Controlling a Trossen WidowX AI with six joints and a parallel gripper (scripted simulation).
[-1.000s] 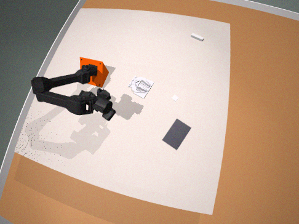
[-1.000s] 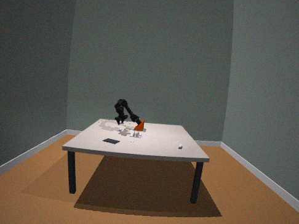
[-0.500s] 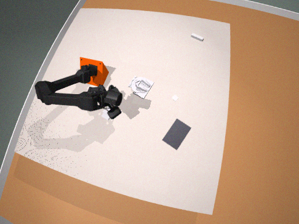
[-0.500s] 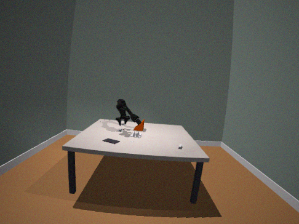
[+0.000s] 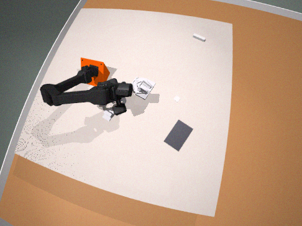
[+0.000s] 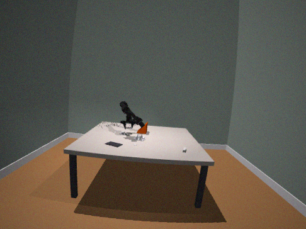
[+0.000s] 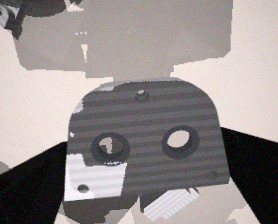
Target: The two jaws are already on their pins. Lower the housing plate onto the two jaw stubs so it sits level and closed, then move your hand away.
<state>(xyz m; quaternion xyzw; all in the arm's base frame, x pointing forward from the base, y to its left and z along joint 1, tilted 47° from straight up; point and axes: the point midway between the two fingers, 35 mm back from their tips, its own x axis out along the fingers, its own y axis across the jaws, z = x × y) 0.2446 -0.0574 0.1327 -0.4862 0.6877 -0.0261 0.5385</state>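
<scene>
The housing plate point(image 7: 150, 117) is a ridged plate with a rounded far edge and two large holes, mostly in shadow in the wrist view. My gripper point(image 7: 143, 142) point(image 6: 128, 125) is shut on it, one black finger at each side. It holds the plate above the table. The pale assembly point(image 5: 145, 95) point(image 6: 139, 138) stands on the table, to the right of my gripper in the top view, with raised pieces on its base. Its jaws and stubs are too small to tell apart. The plate is not above this assembly.
A white piece point(image 5: 108, 115) lies beside the gripper. An orange arm mount point(image 5: 102, 67) point(image 6: 142, 129) stands behind the assembly. A dark rectangle point(image 5: 178, 136) point(image 6: 113, 144), a small white square point(image 5: 177, 99) point(image 6: 135, 145) and a white bar point(image 5: 199, 37) point(image 6: 184, 150) lie farther out.
</scene>
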